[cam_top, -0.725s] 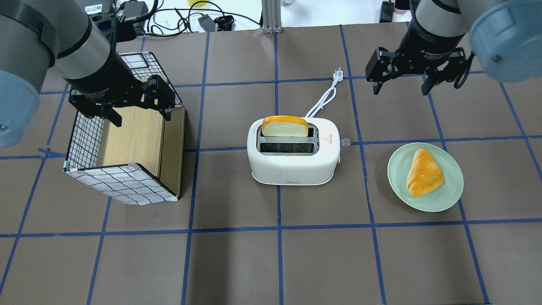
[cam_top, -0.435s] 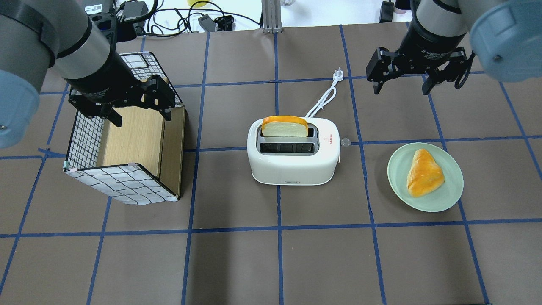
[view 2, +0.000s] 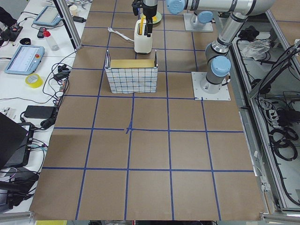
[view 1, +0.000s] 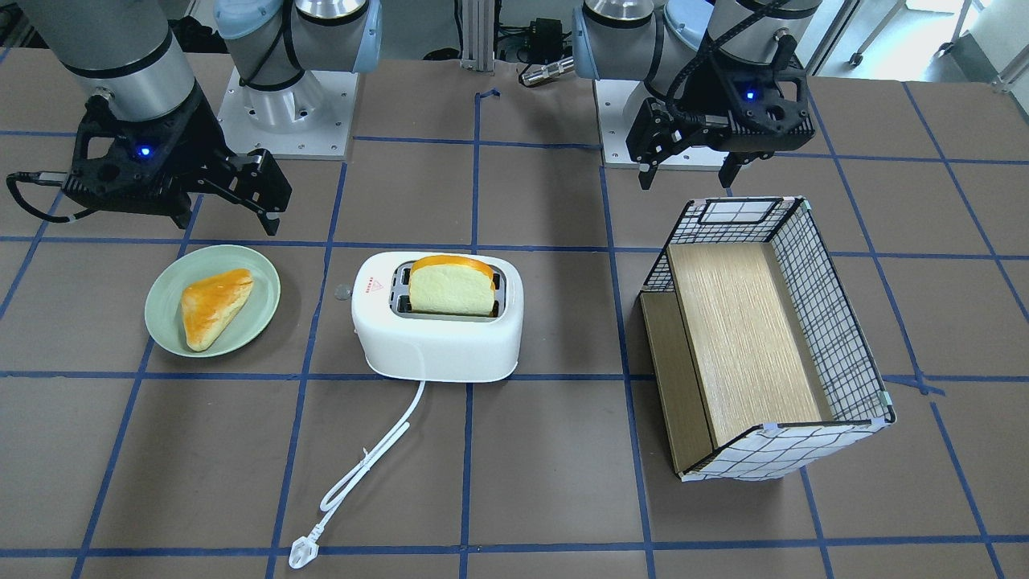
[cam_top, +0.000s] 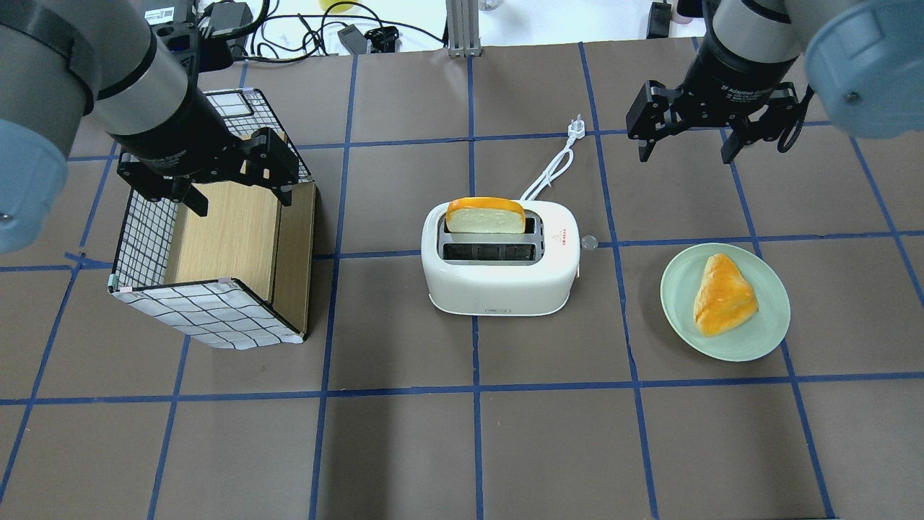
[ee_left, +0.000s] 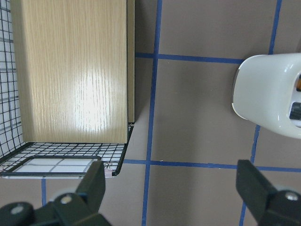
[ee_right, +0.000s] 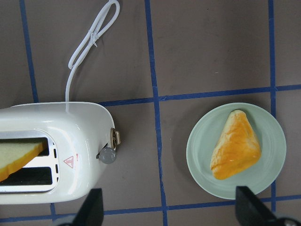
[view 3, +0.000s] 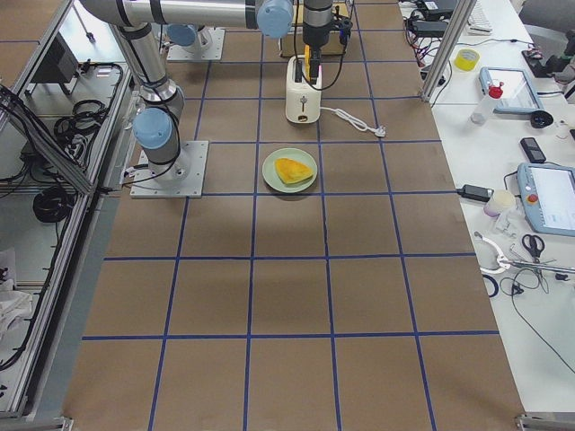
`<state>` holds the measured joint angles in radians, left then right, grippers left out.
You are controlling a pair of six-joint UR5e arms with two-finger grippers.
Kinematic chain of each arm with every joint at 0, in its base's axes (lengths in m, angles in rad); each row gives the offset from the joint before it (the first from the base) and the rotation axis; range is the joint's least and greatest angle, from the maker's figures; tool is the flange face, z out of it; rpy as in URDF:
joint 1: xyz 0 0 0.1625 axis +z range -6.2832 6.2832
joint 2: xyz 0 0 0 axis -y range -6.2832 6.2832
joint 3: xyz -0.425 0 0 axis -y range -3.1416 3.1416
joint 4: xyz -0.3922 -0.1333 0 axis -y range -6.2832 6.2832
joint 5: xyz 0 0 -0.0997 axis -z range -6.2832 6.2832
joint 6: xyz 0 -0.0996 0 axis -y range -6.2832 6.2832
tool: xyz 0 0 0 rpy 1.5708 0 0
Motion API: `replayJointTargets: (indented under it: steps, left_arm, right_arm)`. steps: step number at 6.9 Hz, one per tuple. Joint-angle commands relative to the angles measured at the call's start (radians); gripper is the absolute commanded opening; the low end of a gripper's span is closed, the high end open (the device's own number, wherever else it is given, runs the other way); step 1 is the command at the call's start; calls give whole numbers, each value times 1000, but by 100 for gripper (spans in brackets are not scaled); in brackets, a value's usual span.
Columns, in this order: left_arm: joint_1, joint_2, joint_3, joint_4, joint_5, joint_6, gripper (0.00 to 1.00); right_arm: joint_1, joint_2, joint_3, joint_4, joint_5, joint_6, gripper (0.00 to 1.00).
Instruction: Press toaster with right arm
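The white toaster [cam_top: 505, 285] stands mid-table with a bread slice [cam_top: 485, 215] upright in its far slot. Its small round knob [cam_top: 588, 242] sticks out of the end that faces the plate. The toaster also shows in the front view [view 1: 438, 346] and the right wrist view [ee_right: 47, 127], where the knob [ee_right: 107, 155] and the red triangle sticker [ee_right: 69, 162] are plain. My right gripper [cam_top: 684, 150] is open and empty. It hangs in the air beyond and to the right of the toaster, apart from it. My left gripper [cam_top: 240, 198] is open and empty over the basket.
A green plate [cam_top: 678, 318] with a pastry [cam_top: 722, 295] lies right of the toaster. The white cord runs from the toaster to its plug [cam_top: 576, 126] at the far side. A checked wire basket [cam_top: 209, 318] with a wooden floor stands at the left.
My right gripper has hardly moved. The toaster, the bread and the left arm have not moved.
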<state>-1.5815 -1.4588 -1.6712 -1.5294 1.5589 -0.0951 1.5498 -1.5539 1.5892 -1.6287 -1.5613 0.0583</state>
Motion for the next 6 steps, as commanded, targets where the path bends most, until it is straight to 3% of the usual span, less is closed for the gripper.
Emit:
replayJointTargets:
  steps: [1, 5, 6]
  left_arm:
    - [0, 0, -1, 0, 1, 0, 100]
    - [0, 0, -1, 0, 0, 0, 100]
    - [0, 2, -1, 0, 1, 0, 100]
  right_arm:
    - [-1, 0, 0, 4, 3, 0, 100]
    - [-1, 2, 2, 15, -3, 0, 99]
    - [-2, 2, 6, 18, -3, 0, 92]
